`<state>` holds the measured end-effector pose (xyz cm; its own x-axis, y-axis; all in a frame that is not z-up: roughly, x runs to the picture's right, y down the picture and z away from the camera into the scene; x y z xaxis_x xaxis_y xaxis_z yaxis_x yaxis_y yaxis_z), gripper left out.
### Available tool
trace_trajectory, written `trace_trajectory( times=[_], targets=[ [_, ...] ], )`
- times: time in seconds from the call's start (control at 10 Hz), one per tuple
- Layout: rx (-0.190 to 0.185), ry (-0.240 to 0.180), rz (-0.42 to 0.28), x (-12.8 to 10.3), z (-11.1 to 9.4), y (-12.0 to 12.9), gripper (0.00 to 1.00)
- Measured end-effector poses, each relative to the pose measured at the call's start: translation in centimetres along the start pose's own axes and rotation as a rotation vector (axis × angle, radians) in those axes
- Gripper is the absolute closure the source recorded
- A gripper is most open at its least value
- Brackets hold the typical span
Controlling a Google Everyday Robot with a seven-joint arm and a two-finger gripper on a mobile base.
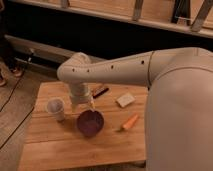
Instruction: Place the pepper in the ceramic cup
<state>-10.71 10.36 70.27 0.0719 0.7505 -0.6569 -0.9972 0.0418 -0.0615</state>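
The orange pepper lies on the wooden table, right of the dark purple bowl. The white ceramic cup stands upright at the left of the table. My gripper hangs down from the white arm between the cup and the bowl, just above the bowl's far rim. It is well left of the pepper and holds nothing that I can see.
A pale rectangular block lies behind the pepper. A dark red and black object lies at the table's back, behind the arm. My large white arm fills the right side. A dark wall and shelf stand behind the table.
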Motion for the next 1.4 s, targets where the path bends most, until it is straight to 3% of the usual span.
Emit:
trace_trajectory(
  times=[1.4],
  targets=[
    [-0.006,-0.001,0.011,-0.28,0.32,-0.38,0.35]
  ],
)
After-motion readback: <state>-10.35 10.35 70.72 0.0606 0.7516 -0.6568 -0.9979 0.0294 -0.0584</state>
